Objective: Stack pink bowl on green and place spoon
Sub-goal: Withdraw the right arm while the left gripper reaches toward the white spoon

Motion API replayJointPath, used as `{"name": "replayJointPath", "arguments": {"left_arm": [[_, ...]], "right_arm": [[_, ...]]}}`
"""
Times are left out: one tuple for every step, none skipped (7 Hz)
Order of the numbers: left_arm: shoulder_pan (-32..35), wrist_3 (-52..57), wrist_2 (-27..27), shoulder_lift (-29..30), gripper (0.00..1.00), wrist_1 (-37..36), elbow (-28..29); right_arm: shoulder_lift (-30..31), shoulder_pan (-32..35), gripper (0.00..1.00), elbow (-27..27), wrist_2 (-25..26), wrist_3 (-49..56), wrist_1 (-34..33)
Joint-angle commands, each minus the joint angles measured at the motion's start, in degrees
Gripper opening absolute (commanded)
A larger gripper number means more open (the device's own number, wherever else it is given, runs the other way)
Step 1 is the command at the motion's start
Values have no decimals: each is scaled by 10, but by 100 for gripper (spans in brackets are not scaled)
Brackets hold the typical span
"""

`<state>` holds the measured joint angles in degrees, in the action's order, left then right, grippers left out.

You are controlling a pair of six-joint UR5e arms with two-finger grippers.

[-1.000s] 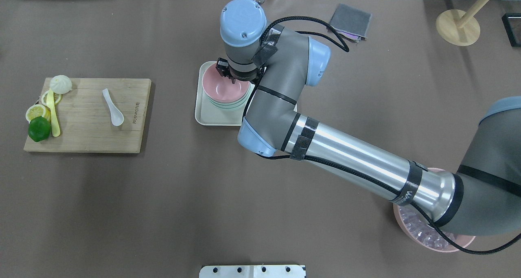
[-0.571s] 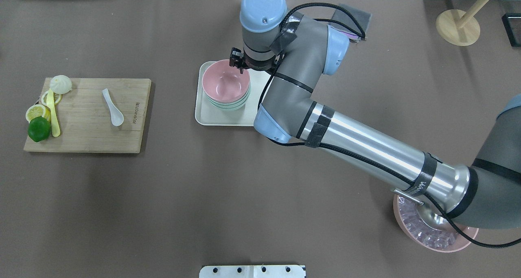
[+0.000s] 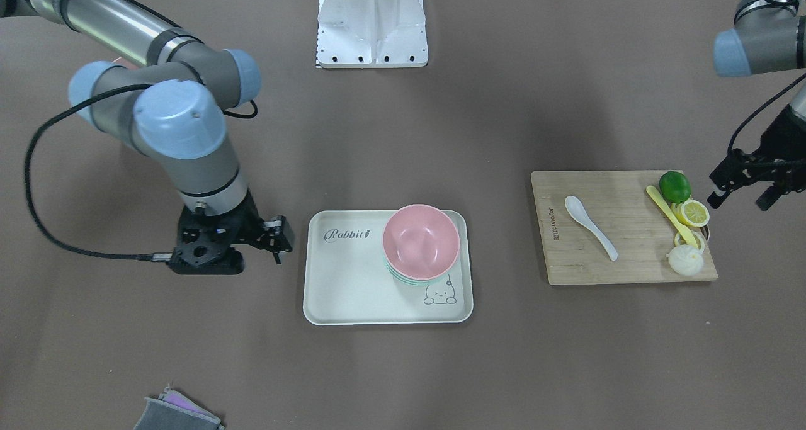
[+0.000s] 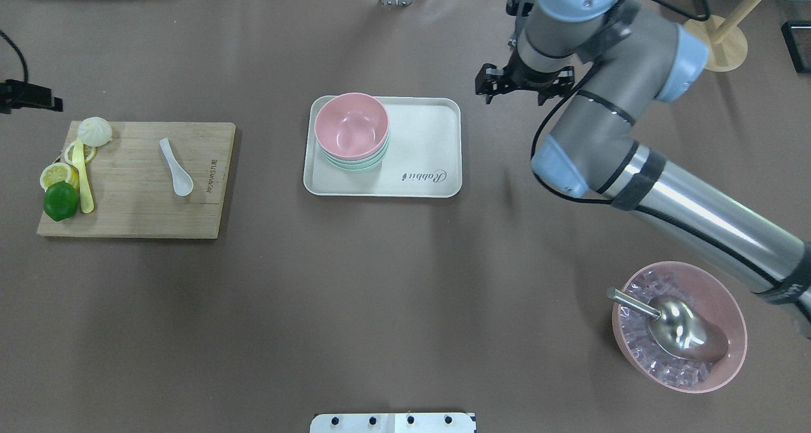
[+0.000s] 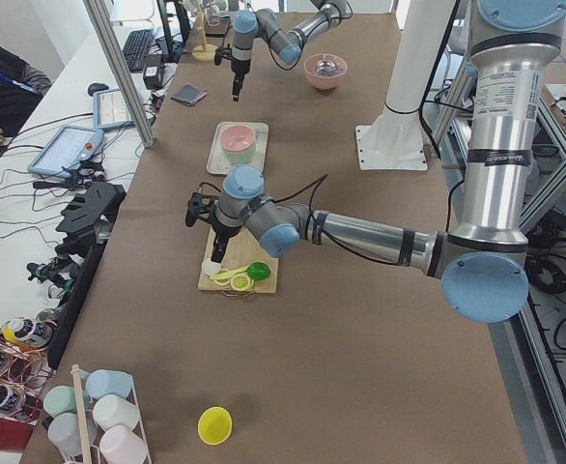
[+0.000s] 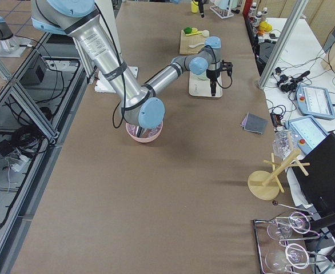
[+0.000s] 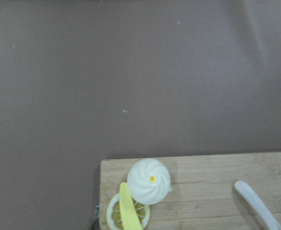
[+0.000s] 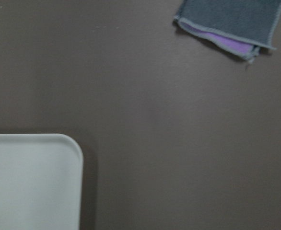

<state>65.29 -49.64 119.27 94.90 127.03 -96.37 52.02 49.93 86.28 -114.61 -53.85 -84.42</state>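
Pink bowl (image 4: 351, 123) sits nested on the green bowl (image 4: 356, 165) at the far left corner of the white tray (image 4: 424, 142), so the stacking looks done and the spoon remains. The white spoon (image 4: 176, 167) lies on the bamboo cutting board (image 4: 127, 214), well apart from the tray on the robot's left. Its long axis runs roughly away from the robot, slightly aslant: handle tip toward the far edge of the board, scoop end toward the robot.

The left gripper (image 3: 742, 198) hangs off the board's far left corner, jaws spread and empty. From it the spoon lies to the robot's right and a little nearer the robot, past the steamed bun (image 4: 94, 130) and lemon slices (image 4: 56, 174) at the board's left end. In the left wrist view only the handle tip shows, at the lower right corner.

The right gripper (image 4: 513, 85), also parted and carrying nothing, stands beyond the tray's right side, with tray and bowls between it and the spoon. The left arm is plainly the nearer one for the pickup, and its jaws will likely need to close across the handle's width.
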Motion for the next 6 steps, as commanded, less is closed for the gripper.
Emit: {"name": "replayJointPath", "arguments": {"left_arm": [[-92, -139, -94, 49, 98, -6, 11], [-117, -169, -129, 69, 98, -28, 17], [-138, -194, -165, 85, 97, -67, 20], [-152, -204, -195, 86, 97, -83, 20], [-161, -222, -215, 81, 97, -84, 23], [-187, -246, -253, 81, 97, -97, 25]], "right_arm": [[88, 83, 100, 47, -66, 150, 2], [112, 111, 100, 49, -82, 189, 3], [147, 141, 100, 62, -97, 218, 2], [183, 165, 100, 79, -130, 228, 3], [219, 177, 100, 99, -134, 258, 3], [250, 194, 100, 104, -132, 308, 3]]}}
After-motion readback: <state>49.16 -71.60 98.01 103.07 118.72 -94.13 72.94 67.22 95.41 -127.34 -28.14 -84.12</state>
